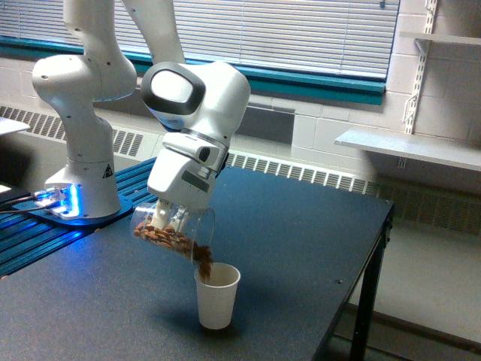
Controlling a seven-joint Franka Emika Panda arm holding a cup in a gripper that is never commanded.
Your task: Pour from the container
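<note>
1. I have the pincer [171, 218] clamped on the container [171, 235], which hangs tipped well past level above the dark tabletop [301, 248].
2. Its mouth points down toward the exterior view's right, lip right over the rim of the white paper cup [217, 295], so what slides out should land inside.
3. The brown pieces [169, 238] lie along the lower wall and bunch at the lip, some spilling into the cup.
4. The cup stands upright, apart from the container; I judge the pour partway done.
</note>
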